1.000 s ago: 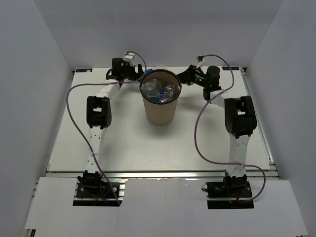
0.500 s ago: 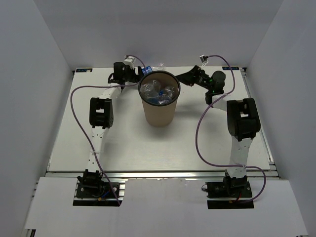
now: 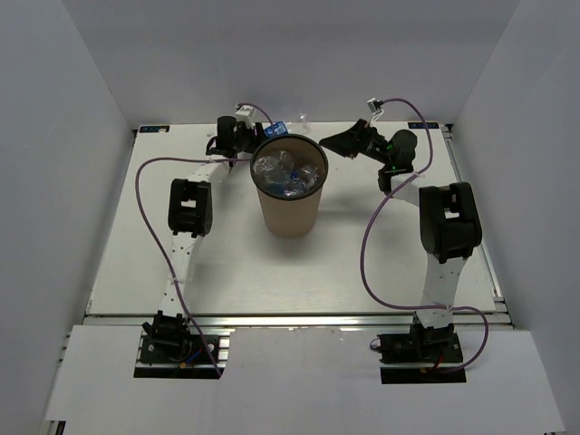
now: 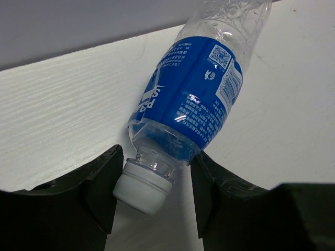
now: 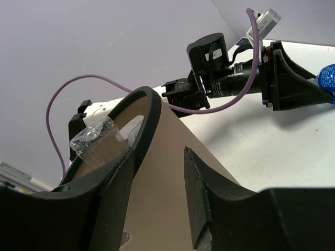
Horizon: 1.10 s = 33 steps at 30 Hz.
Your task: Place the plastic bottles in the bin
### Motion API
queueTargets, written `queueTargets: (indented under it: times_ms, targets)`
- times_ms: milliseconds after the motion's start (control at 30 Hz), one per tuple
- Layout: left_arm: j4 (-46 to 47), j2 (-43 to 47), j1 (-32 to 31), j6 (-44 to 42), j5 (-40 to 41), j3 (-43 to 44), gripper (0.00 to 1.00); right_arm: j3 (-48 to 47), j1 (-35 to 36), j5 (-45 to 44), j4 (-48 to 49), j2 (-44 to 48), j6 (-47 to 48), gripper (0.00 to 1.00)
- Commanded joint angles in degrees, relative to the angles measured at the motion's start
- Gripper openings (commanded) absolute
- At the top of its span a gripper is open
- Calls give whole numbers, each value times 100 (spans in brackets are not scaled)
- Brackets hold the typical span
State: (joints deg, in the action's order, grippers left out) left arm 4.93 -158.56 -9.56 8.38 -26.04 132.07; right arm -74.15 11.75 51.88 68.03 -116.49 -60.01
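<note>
A clear plastic bottle (image 4: 201, 99) with a blue label lies on the white table behind the bin (image 3: 290, 213). My left gripper (image 4: 156, 157) is shut on its neck: one finger presses the white cap (image 4: 142, 185), the other the shoulder. In the top view the left gripper (image 3: 263, 136) and bottle (image 3: 279, 128) sit at the bin's back left. Several bottles (image 3: 288, 172) fill the brown bin. My right gripper (image 3: 331, 143) is at the bin's right rim. In the right wrist view it (image 5: 159, 154) shows a narrow gap with the bin's wall (image 5: 157, 209) behind. Any pinch is unclear.
White enclosure walls (image 3: 91, 136) stand close behind and beside the table. Purple cables (image 3: 367, 245) loop off both arms. The left arm's wrist (image 5: 220, 78) and the bottle's blue label (image 5: 327, 76) show in the right wrist view beyond the bin's dark rim (image 5: 149, 112).
My left gripper slid right to the bottle behind the bin and closed on its neck. My right gripper moved left to the rim and narrowed. The bin shifted slightly left.
</note>
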Motion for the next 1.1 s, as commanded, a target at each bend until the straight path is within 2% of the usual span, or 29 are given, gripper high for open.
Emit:
queueTargets:
  times_ms: [0, 167, 300, 367, 500, 600, 700, 867, 1067]
  targets:
    - [201, 545, 16, 128, 627, -269, 23, 15, 38, 191, 264, 284, 50, 48]
    - [377, 826, 25, 208, 819, -550, 1, -327, -111, 112, -228, 223, 235, 49]
    - [491, 1134, 25, 278, 1311, -848, 0, -618, -357, -151, -1000, 223, 673, 55]
    - [658, 1406, 42, 304, 1426, -1060, 0, -828, -454, -511, -1893, 223, 1077, 56]
    - [992, 1960, 130, 453, 1751, -1674, 0, -794, -630, -1221, -2793, 407, 1824, 58]
    - [1001, 2329, 235, 585, 2102, -1807, 0, -776, -700, -1836, -3635, 644, 2379, 61]
    - [748, 2698, 306, 647, 2795, -1834, 0, -768, -761, -2207, -4321, 838, 2625, 65]
    - [430, 3497, 323, 533, 3412, -2210, 0, -470, -797, -2357, -4799, 1347, 2863, 66]
    - [78, 5114, 323, 489, 3431, -2756, 0, 197, -779, -2393, -4992, 2243, 2898, 66]
